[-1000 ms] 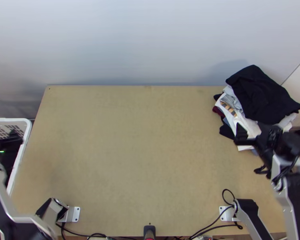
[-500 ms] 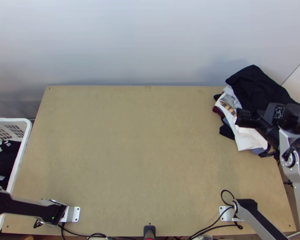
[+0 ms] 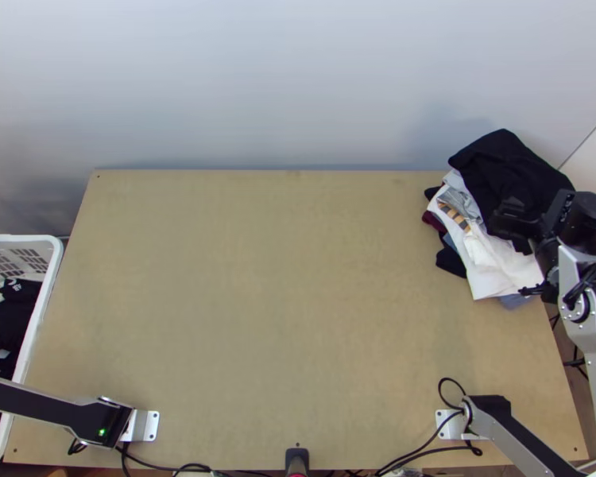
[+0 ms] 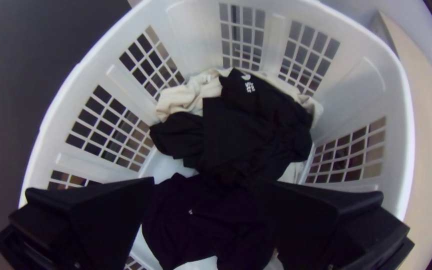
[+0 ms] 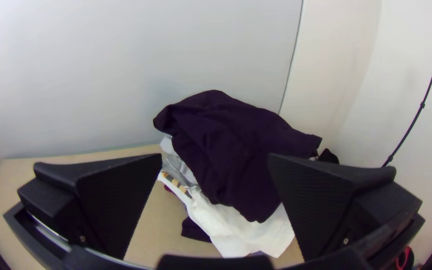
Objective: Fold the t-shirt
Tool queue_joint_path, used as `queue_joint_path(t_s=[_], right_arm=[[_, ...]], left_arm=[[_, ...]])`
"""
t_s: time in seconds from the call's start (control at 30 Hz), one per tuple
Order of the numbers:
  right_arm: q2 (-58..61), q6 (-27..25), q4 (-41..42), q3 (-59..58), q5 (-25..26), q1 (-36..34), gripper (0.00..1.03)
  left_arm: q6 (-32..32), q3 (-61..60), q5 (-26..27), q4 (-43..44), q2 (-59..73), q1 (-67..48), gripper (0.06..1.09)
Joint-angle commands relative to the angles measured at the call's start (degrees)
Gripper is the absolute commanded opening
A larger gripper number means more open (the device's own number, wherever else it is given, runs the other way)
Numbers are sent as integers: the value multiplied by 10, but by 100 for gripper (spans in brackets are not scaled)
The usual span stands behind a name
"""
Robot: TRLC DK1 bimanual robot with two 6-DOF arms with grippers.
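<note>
T-shirt: black, bunched in white basket
Left gripper: fingers apart above basket
Right gripper: fingers apart over clothes pile

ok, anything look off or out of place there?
The clothes pile on the table, far right corner, looks messy: the dark garment lies askew on top, white cloth jutting out unevenly beneath. No spill or damage visible.
</note>
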Motion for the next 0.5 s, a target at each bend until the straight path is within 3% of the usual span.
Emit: queue_joint_path(t_s=[0.0, 0.47], right_arm=[[-5, 5, -2, -23, 23, 6, 98], [6, 4, -3, -31, 8, 30, 97]], left_arm=[[5, 60, -16, -25, 89, 3, 104], [52, 119, -99, -85, 208, -6, 104]])
